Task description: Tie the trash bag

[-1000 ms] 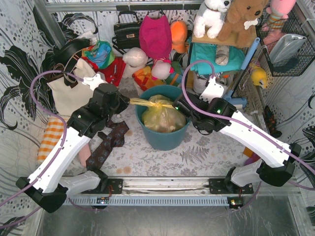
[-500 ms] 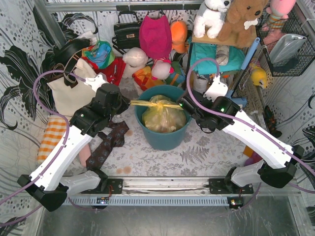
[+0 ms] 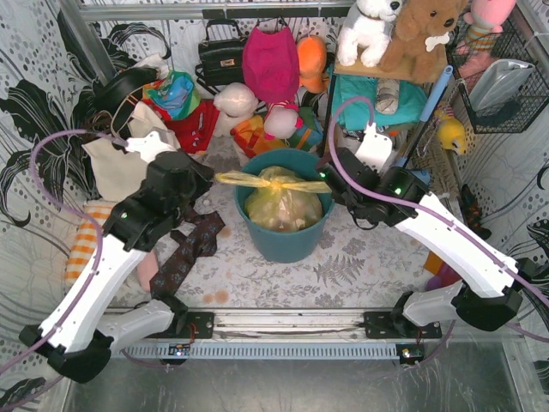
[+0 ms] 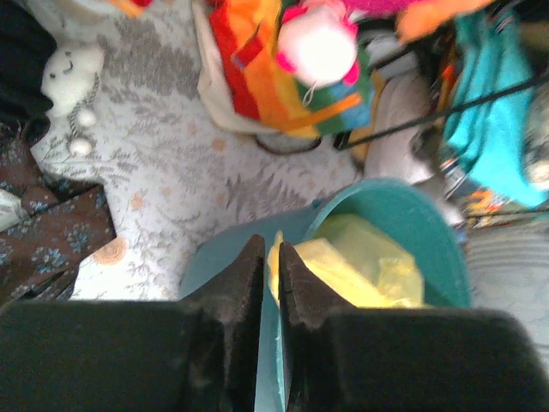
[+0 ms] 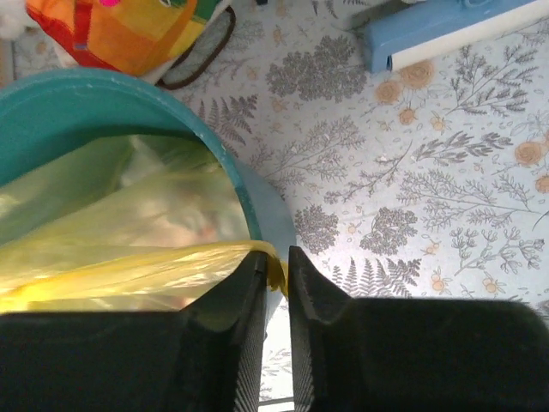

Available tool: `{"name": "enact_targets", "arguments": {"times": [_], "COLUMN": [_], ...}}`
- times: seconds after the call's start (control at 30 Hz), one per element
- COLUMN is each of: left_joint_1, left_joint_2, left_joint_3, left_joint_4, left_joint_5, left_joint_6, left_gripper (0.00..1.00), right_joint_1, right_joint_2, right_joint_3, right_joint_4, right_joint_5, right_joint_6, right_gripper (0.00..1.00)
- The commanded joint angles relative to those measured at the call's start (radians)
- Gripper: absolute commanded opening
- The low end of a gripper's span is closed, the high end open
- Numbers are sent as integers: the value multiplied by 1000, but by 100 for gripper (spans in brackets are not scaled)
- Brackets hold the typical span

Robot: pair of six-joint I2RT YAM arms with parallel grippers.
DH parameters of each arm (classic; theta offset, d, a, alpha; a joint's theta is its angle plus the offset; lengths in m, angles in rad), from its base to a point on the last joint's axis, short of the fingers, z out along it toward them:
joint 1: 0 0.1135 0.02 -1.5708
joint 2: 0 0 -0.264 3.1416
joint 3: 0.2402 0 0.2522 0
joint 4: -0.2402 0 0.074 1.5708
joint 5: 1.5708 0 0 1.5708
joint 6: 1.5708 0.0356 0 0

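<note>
Floral-patterned cloth (image 3: pixel 360 257) covers the table, with flower-print walls around it and a clutter of bags and toys along the top of the overhead view. At the left edge a cream tote bag (image 3: pixel 111 167) with dark straps leans near an orange striped cloth (image 3: pixel 86 245). A dark patterned fabric (image 3: pixel 190 249) lies beside the left arm.

Left of centre, the left gripper (image 3: pixel 210 177) has its fingers drawn narrow and is letting go of one twisted tail of the trash bag (image 3: pixel 283 206). Its wrist camera shows yellow plastic in the slim gap between the dark fingers.

The yellow-green bag sits in a teal bin (image 3: pixel 283 245) at the centre of the frame and bulges above the rim. Its two tails stretch in a nearly level line across the top, with a gathered bunch in the middle.

Just right of the bin, the right gripper (image 3: pixel 328 184) is likewise narrowed on the other tail, with the plastic loose between its opening fingers just past the bin's rim.

At the upper right a white plush dog (image 3: pixel 369 30) and a brown plush dog (image 3: pixel 425 34) sit on a shelf, and a wire basket (image 3: pixel 506 77) hangs at the edge.
</note>
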Motion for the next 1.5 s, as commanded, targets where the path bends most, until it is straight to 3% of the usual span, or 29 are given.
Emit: {"name": "enact_targets", "arguments": {"times": [0.0,0.23,0.33,0.5,0.63,0.77,0.87,1.07,1.27,1.37,1.47], "left_joint_1": [28,28,28,28,28,28,28,38,149,208,232], "left_joint_2": [-79,-80,-87,-131,-184,-208,-218,-229,-195,-140,-63], "left_joint_3": [10,67,64,-14,-134,-276,-408,-626,-798,-882,-958], "left_joint_4": [119,215,243,363,481,555,641,776,876,982,1135], "left_joint_5": [-55,36,19,75,70,-127,-284,-502,-473,-414,-410], "left_joint_6": [71,133,181,361,461,549,601,628,547,536,557], "left_gripper": [30,65,74,97,98,98,98,98,98,98,98], "right_joint_1": [-22,-23,-23,-24,-23,-34,-106,-356,-685,-789,-824], "right_joint_2": [-61,-91,-120,-243,-396,-535,-561,-574,-529,-484,-439], "right_joint_3": [72,151,156,-2,-284,-525,-626,-791,-1014,-1127,-1239], "right_joint_4": [-10,53,105,353,656,896,897,861,1009,1136,1277], "right_joint_5": [18,4,30,81,105,229,220,-13,-310,-333,-219], "right_joint_6": [-133,-244,-331,-632,-877,-1021,-1012,-889,-827,-812,-839], "right_gripper": [21,48,58,97,97,97,97,97,97,97,97]}}
